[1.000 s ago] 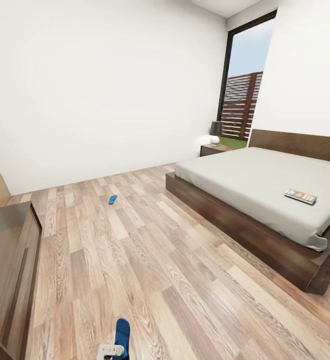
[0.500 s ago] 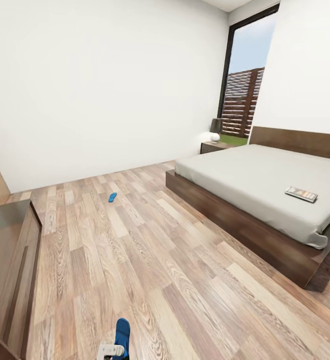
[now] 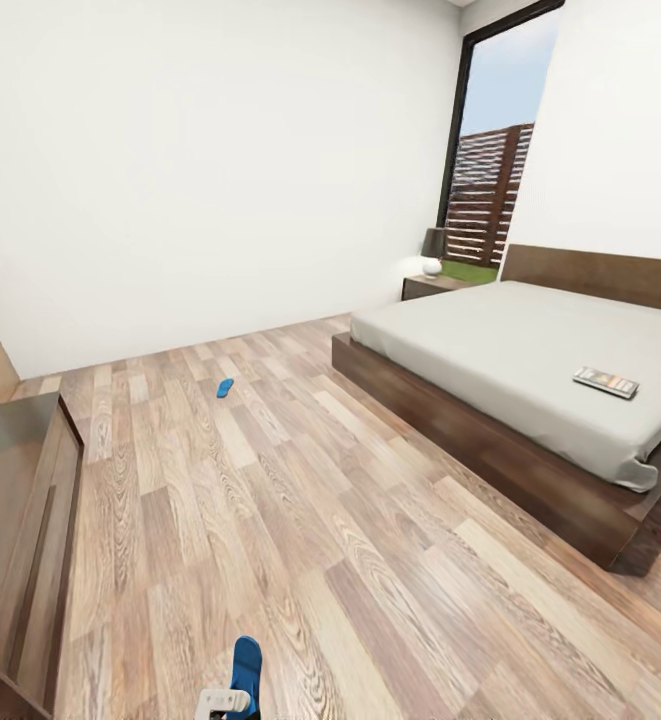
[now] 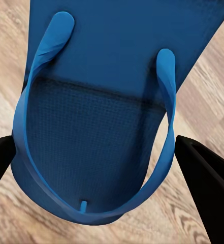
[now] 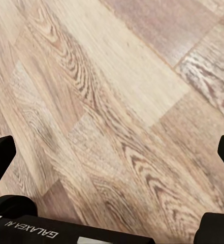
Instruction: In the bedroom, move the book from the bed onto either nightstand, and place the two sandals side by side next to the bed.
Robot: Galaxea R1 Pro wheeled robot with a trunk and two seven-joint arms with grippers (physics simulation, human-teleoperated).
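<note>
Holding 1 sandal (image 4: 99,117) between my left gripper's (image 4: 99,152) fingers, I see the other sandal (image 3: 225,388) far ahead, well left of the bed (image 3: 510,350); right gripper (image 5: 112,152) gapes empty.

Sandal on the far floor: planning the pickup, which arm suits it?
Right. The right gripper is open over bare floor, while the left gripper is shut on a sandal.

Bright, even daylight from the tall dark-framed window (image 3: 495,140), soft shadow cast under the dark brown wooden bed frame (image 3: 490,455), wide-angle stretching at edges, renders slightly soft.
</note>
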